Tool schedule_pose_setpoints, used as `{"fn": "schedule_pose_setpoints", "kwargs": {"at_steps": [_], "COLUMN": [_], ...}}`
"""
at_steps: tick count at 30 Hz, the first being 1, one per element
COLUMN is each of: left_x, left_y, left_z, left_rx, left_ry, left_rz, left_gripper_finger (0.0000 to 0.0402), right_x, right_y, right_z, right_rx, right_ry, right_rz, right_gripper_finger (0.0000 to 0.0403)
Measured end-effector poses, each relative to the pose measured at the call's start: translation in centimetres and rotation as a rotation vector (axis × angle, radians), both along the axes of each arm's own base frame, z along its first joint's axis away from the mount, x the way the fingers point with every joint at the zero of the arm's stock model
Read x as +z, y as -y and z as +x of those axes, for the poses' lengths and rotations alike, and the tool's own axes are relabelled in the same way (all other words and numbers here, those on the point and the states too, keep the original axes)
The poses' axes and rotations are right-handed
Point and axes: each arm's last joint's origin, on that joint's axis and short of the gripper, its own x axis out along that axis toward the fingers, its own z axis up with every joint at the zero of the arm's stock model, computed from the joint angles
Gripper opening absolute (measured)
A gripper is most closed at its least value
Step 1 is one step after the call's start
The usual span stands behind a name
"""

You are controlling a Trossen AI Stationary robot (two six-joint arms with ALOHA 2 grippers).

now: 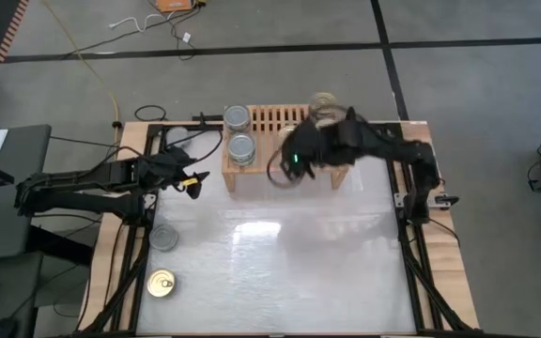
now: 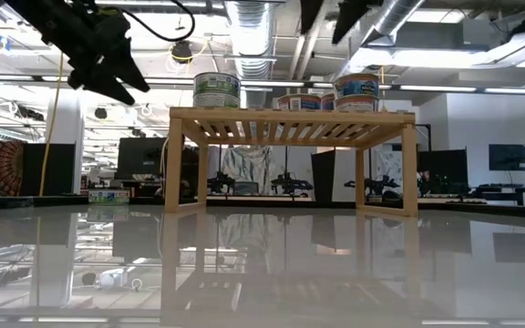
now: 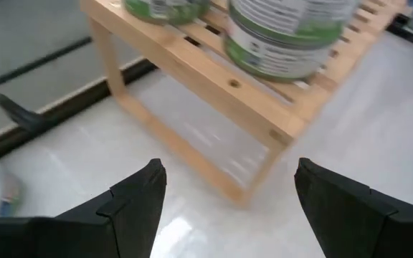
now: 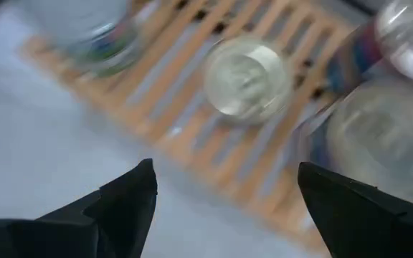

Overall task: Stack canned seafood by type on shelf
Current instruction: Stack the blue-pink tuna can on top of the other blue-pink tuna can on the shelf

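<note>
- Progress check: I'd say roughly halfway or a bit past. The shelf [image 1: 261, 119] sits at top centre of the high view and already has cans on it: two silver-topped ones [image 1: 240, 147] at its left end, one behind the other, and more at the right end, mostly hidden under the right arm.
- Low view shows a green-label can [image 2: 217, 90] on the left of the shelf top and a cluster with a blue-label can [image 2: 356, 92] on the right, so sorting by type looks underway.
- Still to go: a silver-top can [image 1: 163, 237] and a gold pull-ring can [image 1: 161, 283] sitting on the table [image 1: 280, 272], lower left of the high view.
- Left gripper [image 1: 193, 182] hangs just left of the shelf's left end, jaws spread wide and empty, per its wrist view.
- Right gripper [image 4: 224, 190] is over the shelf's right half, jaws also apart, holding nothing, a small gold-topped can [image 4: 247, 76] on the slats ahead of it.
</note>
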Motion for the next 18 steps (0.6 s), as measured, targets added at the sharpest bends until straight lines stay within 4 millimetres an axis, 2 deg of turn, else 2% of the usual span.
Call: {"fn": "schedule_pose_setpoints", "kwargs": {"at_steps": [4,10,14,18], "left_x": [-0.2,-0.4,-0.4,-0.4], "left_y": [0.5,1.1,1.2,1.5], "left_z": [0.0,-0.1,0.0,0.0], "left_rx": [-0.036,-0.070,-0.076,-0.076], "left_ry": [-0.013,-0.038,-0.033,-0.020], "left_rz": [-0.027,-0.036,-0.041,-0.055], "left_gripper_finger": [0.0297,0.0297,0.0297,0.0297], "right_x": [-0.6,-3.5,-6.7,-10.6], "right_y": [-4.1,-9.1,-11.4,-12.8], "right_z": [0.5,0.4,-0.1,-0.8], "right_rx": [0.004,-0.023,-0.028,-0.049], "right_ry": [0.047,0.035,-0.052,-0.189], "right_rz": [0.028,0.003,0.005,0.072], "right_gripper_finger": [0.0360,0.0360,0.0358,0.0350]}}
